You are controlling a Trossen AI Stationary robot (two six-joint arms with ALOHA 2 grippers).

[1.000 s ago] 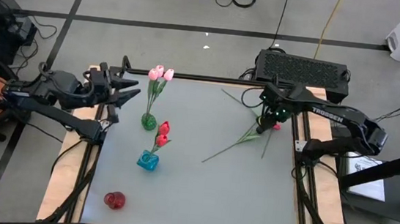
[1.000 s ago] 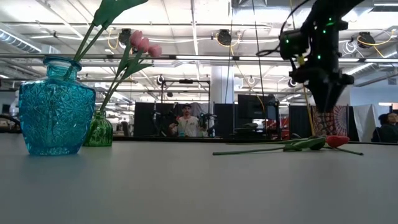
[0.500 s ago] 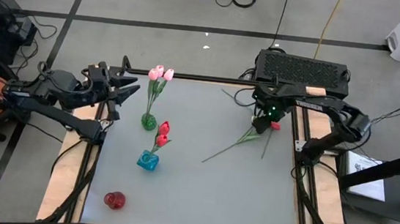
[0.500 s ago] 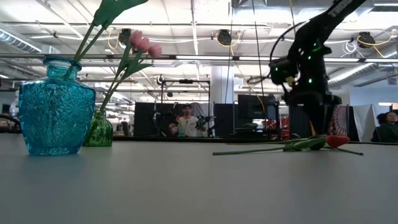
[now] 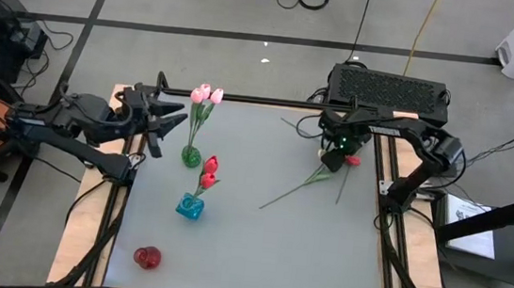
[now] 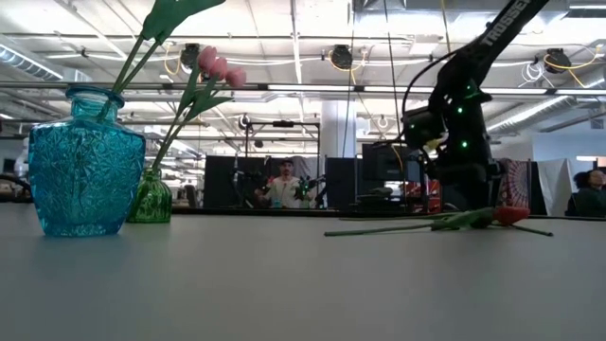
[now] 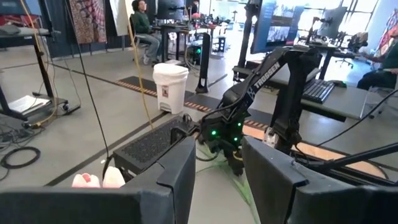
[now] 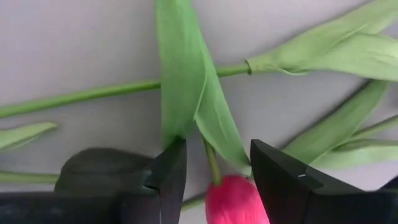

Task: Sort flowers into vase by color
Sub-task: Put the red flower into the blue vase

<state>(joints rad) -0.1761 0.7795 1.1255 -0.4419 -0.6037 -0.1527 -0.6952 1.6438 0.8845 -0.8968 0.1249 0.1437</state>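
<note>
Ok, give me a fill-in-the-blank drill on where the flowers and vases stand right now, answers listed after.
1. The three pink tulips stand in the ____ vase.
2. Two red tulips stand in the ____ vase.
3. The red vase holds ____ flowers.
4. The right gripper is open over a loose tulip whose bud is ____.

Missing words: green; blue; no; red
</note>
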